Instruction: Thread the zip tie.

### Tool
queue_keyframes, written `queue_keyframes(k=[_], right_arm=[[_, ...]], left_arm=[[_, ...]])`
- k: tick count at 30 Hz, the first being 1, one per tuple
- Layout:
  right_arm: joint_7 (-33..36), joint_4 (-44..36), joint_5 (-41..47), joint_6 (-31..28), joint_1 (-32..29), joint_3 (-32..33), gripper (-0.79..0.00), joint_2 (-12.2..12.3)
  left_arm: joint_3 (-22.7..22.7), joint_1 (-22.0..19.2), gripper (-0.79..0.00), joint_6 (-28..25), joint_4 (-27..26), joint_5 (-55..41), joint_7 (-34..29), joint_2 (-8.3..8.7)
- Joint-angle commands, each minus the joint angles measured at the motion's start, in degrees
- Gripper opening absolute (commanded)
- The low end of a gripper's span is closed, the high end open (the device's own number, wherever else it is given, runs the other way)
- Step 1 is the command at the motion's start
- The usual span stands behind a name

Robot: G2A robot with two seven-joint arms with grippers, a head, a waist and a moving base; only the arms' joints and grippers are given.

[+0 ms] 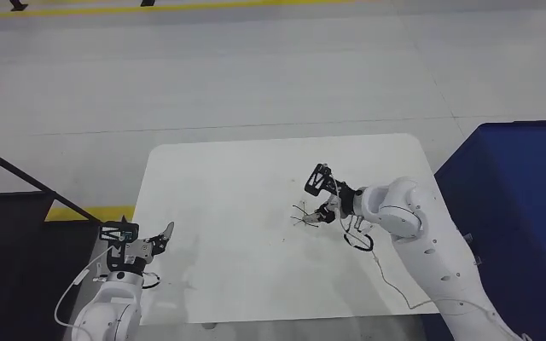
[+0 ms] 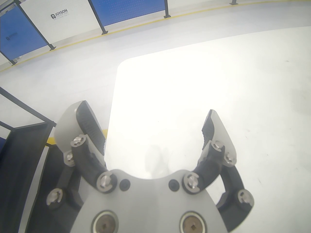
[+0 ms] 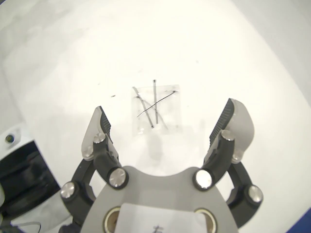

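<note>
Black zip ties (image 3: 154, 103) crossed on a clear sheet (image 3: 173, 118) mid-table (image 1: 230, 179), just left of the right end effector (image 3: 165, 105), spread wide, empty. Left end effector (image 2: 147, 107) likewise wide, empty, near-left edge.

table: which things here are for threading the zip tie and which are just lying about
For the job:
thin black zip ties, crossed on a clear plastic square
open right gripper near them
open left gripper, apart from them

Just there:
white rounded table
blue-and-white barrier panels
</note>
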Motion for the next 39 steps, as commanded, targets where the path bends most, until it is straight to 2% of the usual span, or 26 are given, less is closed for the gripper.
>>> queue_keyframes(k=[1,2,3,4,7,8,14,16,21,30,39], right_arm=[[4.8,0.65,2.96,1.46,1.56,-1.38,-0.009,-0.06],[6.33,0.99,4.11,1.62,2.41,-2.0,-0.099,-0.09],[7.45,1.49,4.55,2.73,3.1,-2.61,-0.274,-0.1],[8.31,1.83,4.78,3.59,3.73,-3.31,-0.394,-0.13],[9.55,3.78,4.85,5.06,5.49,-5.38,-0.446,-0.32],[9.63,4.86,4.15,5.88,6.21,-6.23,-0.489,-0.45],[7.69,10.79,1.53,7.57,10.31,-13.44,-0.52,-1.96],[7.41,12.94,1.74,7.71,11.78,-15.65,-0.566,-2.56],[6.3,17.93,1.25,8.96,15.1,-20.47,-0.57,-4.1],[2.17,25.14,-0.11,9.28,18.84,-24.42,-0.566,-5.82],[-0.48,31.87,0.75,8.15,21.57,-27.73,-0.659,-7.66]], left_arm=[[0.0,0.0,0.0,0.0,0.0,0.0,0.0,0.0],[0.0,0.0,0.0,0.0,0.0,0.0,0.0,0.0],[0.0,0.0,0.0,0.0,0.0,0.0,0.0,0.0],[0.0,0.0,0.0,0.0,0.0,0.0,0.0,0.0],[0.0,0.0,0.0,0.0,0.0,0.0,0.0,0.0],[0.0,0.0,0.0,0.0,0.0,0.0,0.0,0.0],[0.0,0.0,0.0,0.0,0.0,0.0,0.0,0.0],[0.0,0.0,0.0,0.0,0.0,0.0,0.0,0.0],[0.0,0.0,0.0,0.0,0.0,0.0,0.0,0.0],[0.0,0.0,0.0,0.0,0.0,0.0,0.0,0.0],[0.0,0.0,0.0,0.0,0.0,0.0,0.0,0.0]])
